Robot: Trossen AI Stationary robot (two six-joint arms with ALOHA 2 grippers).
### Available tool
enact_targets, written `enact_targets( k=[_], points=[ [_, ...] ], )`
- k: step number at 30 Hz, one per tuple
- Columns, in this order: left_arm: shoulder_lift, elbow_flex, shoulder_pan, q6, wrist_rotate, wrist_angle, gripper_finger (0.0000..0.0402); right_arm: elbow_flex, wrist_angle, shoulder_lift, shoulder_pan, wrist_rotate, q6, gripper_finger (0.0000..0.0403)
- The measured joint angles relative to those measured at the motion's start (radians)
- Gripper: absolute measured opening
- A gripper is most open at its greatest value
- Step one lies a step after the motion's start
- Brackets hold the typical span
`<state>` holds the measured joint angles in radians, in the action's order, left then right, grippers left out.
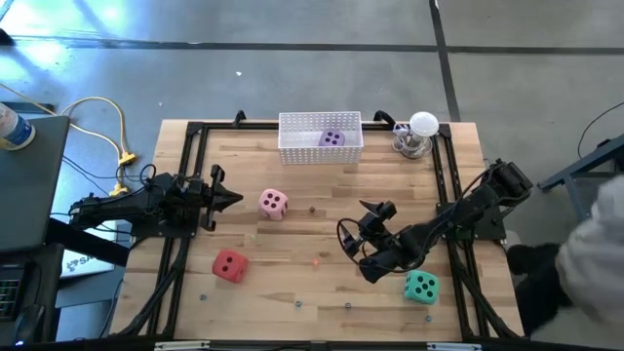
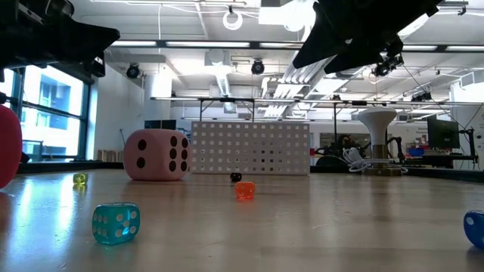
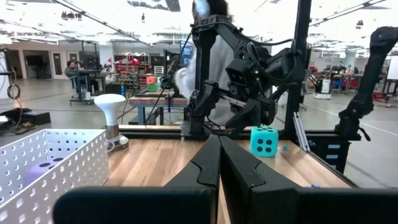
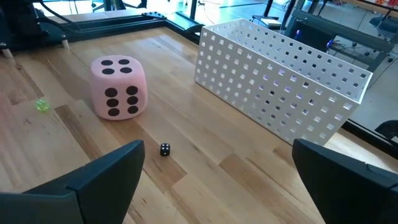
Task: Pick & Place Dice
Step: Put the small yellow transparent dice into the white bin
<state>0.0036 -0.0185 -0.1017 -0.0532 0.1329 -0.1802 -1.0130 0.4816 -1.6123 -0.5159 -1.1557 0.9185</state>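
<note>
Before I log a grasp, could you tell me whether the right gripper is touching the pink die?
Apart. The right wrist view shows bare wood between the open right gripper and the pink die.

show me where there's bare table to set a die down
Bare wood lies between the white basket and the right gripper, right of the pink die. Another patch sits between the red die and the teal die, dotted with tiny dice. It is crowded around the right arm.
</note>
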Motion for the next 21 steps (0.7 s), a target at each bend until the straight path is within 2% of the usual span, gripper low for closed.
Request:
enact_targets(
  k=[21],
  points=[
    [0.000, 0.000, 0.000, 0.030, -0.008, 0.000, 0.0001, 0.000, 0.000, 0.000, 0.000, 0.002, -0.007, 0.0400]
  ],
)
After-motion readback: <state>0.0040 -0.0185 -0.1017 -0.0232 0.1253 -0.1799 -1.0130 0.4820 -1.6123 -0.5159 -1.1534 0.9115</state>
